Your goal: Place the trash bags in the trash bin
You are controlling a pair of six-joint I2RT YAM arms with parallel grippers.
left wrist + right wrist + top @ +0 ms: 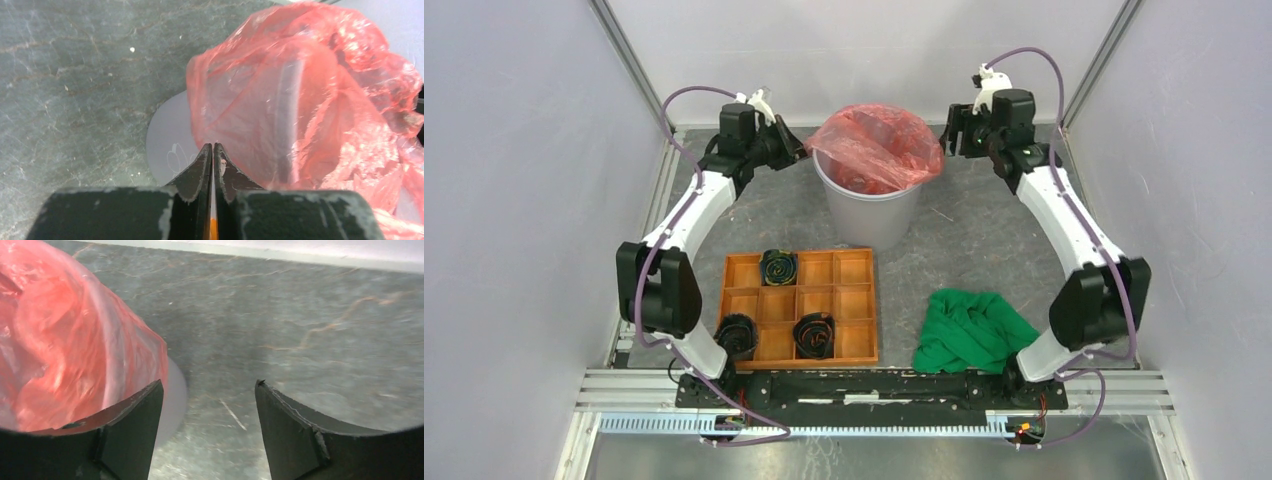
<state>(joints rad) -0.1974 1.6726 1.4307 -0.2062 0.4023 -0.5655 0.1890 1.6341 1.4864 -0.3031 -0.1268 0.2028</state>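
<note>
The round grey trash bin stands at the back middle of the table. The red translucent trash bag lies crumpled over its mouth and hangs over the rim. My left gripper is at the bag's left edge. In the left wrist view its jaws are shut where the film's edge meets the tips, above the bin's wall. My right gripper is open and empty just right of the bag. In the right wrist view the bag and the bin sit to its left.
An orange wooden compartment tray lies near front left, holding three dark rolled items. A green cloth lies crumpled at front right. Metal frame posts and white walls close in both sides.
</note>
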